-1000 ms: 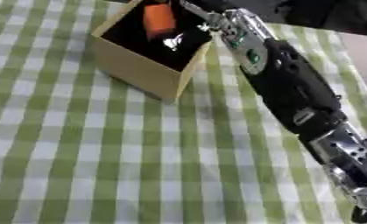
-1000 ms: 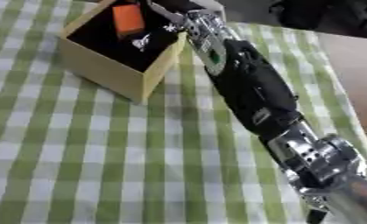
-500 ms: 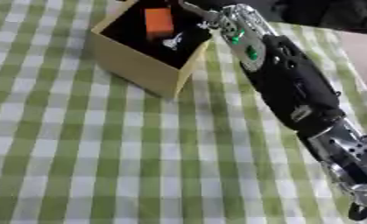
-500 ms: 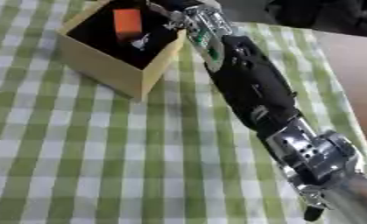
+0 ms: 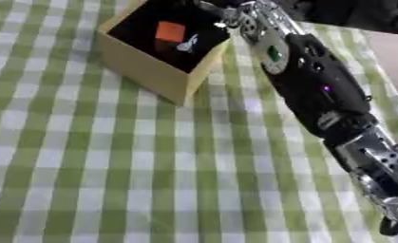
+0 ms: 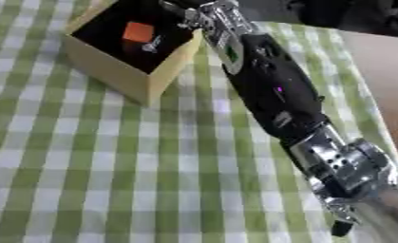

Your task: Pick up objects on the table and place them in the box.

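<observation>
Box is seen at upper left of the green-and-white checked cloth, tan cardboard w/ a dark interior, standing open-topped. Inside, an orange block lies toward the far side, and just beside it something small, pale and shiny, shape not made out. No loose objects are seen on the visible cloth.

Right arm is stretched from lower right diag. up to the box's near-right rim. Right hand sits at the box's top-right edge, partly cut off by the frame; whether its fingers are straight or curled can't be told, and nothing can be seen held. Left hand isn't visible in either view.

Handling, as judged: orange block looks rigid, light, flat-faced, prob. not fragile; best taken across two opposite faces w/ thumb opposed. Pale, shiny bit beside it can't be made out well enough to judge its handling. Box itself is prob. light cardboard, easily nudged if the rim is bumped, so the rim should be cleared when the hand is lifted out.
</observation>
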Tool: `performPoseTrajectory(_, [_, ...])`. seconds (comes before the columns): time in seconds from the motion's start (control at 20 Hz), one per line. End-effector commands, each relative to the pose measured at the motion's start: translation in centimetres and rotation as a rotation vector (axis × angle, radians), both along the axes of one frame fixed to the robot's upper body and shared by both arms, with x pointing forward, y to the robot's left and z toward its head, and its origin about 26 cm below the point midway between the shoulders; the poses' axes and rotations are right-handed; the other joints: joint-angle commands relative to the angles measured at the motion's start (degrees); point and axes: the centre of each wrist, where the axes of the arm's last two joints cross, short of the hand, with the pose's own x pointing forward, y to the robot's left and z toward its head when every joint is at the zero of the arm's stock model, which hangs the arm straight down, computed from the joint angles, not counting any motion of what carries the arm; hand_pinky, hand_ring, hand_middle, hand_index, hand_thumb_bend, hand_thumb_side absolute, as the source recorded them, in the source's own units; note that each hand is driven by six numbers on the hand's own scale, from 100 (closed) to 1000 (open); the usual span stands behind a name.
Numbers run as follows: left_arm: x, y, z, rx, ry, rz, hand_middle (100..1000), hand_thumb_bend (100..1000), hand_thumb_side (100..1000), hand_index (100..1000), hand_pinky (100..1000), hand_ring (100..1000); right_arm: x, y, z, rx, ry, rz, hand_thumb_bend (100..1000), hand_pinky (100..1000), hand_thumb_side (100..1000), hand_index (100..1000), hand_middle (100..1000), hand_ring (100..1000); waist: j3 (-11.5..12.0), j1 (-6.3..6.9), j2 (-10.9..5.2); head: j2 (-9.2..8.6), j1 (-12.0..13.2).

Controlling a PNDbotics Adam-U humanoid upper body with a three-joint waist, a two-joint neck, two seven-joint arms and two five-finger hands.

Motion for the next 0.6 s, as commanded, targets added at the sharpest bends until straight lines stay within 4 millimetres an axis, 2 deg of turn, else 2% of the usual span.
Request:
performPoseTrajectory(0.05, [-0.3,0.3,0.7,0.010,-0.023,0.004,623,498,745,726,726,606,-0.8,0.1,2.1,0.012,-0.067,0.005,422,831,595,875,733,861,-0.2,0.79,-2.13,0.19,0.1])
performPoseTrajectory(0.3, [-0.4,0.5,0.5,0.005,-0.015,0.013,624,500,745,726,727,607,-2.0,0.0,3.7,0.093,-0.139,0.047,299,819,576,839,676,841,-1.1,1.50,-2.92,0.93,0.6])
performPoseTrajectory(0.6, [-0.4,0.6,0.4,0.004,-0.012,0.021,624,500,743,727,728,607,-4.5,0.6,5.9,0.222,-0.235,0.121,274,820,617,833,661,833,-2.4,3.00,-3.84,2.16,1.2])
